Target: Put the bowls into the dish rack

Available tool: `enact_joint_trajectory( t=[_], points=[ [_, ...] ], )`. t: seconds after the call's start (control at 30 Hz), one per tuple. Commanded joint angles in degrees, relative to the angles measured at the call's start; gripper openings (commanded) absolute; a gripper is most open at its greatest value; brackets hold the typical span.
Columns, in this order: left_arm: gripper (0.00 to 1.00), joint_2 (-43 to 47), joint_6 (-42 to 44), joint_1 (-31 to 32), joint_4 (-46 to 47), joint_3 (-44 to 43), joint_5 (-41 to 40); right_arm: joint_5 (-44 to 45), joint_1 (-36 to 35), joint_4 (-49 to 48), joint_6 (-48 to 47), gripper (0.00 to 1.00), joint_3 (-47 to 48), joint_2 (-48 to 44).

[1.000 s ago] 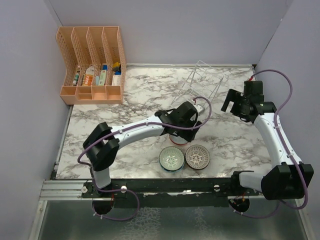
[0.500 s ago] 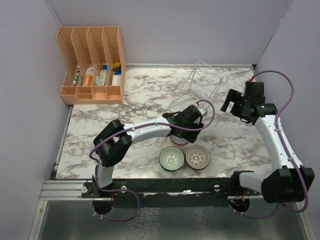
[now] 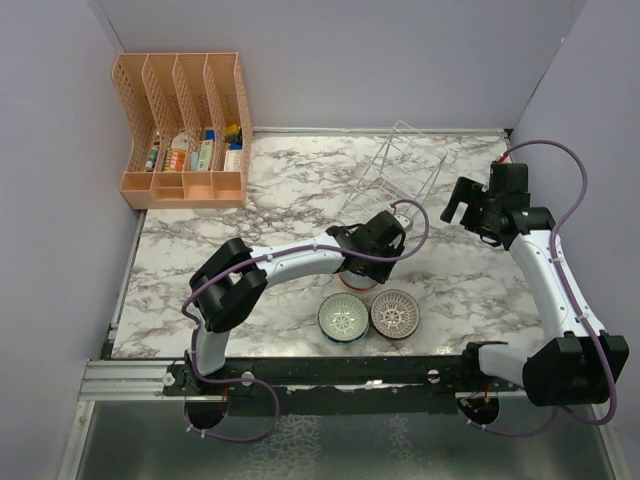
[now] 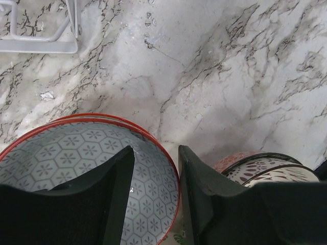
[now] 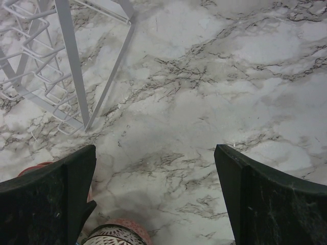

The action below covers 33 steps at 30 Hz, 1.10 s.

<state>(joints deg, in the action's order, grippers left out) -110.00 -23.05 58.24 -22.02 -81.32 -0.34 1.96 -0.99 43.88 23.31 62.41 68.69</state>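
The red-rimmed bowl [image 4: 76, 158], pale inside with a hexagon pattern, sits on the marble table, mostly hidden under my left wrist in the top view [image 3: 350, 284]. My left gripper [image 4: 156, 149] is open astride its rim, one finger inside the bowl and one outside. The teal-green bowl [image 3: 342, 318] and the brown-grey lattice bowl [image 3: 395, 313] sit side by side near the front edge. The lattice bowl also shows in the left wrist view [image 4: 260, 166]. The white wire dish rack [image 3: 400, 165] stands at the back, with no bowls in it. My right gripper [image 3: 462, 205] is wide open and empty right of the rack.
An orange slotted file organizer [image 3: 185, 130] with small items stands at the back left. Purple walls enclose the table on three sides. The rack's frame [image 5: 46, 66] shows left of my right gripper [image 5: 154, 148], with bare marble below it.
My left gripper has come down a little and settled over the red-rimmed bowl, its elbow swinging right. The right arm has barely moved.
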Motion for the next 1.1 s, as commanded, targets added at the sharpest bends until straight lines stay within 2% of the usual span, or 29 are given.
enact_joint_trajectory(
  t=[0.0,0.23,0.3,0.37,0.73,1.07],
  points=[
    [0.41,-1.0,0.4,0.3,-1.0,-1.5,-2.1,-1.0,0.3,-1.7,-0.1,1.00,0.1,-0.2],
    [0.24,-0.7,0.8,0.3,-1.8,-1.7,-3.0,-0.4,0.3,-1.4,-0.1,1.00,0.2,-0.4],
    [0.14,-0.4,0.7,0.3,-1.9,-1.6,-3.3,-0.2,0.3,-1.5,-0.2,1.00,0.1,-0.5],
    [0.00,-0.2,0.6,0.3,-2.0,-1.6,-3.7,-0.3,0.3,-1.5,-0.2,1.00,0.1,-0.5],
    [0.00,2.7,0.8,0.3,-4.8,-0.8,-3.6,-1.3,0.3,-1.9,0.0,0.99,-0.9,-1.3],
    [0.00,11.1,1.1,0.5,-5.9,4.9,-2.4,-2.0,0.3,-1.9,0.6,0.99,-2.1,-2.2]
  ],
)
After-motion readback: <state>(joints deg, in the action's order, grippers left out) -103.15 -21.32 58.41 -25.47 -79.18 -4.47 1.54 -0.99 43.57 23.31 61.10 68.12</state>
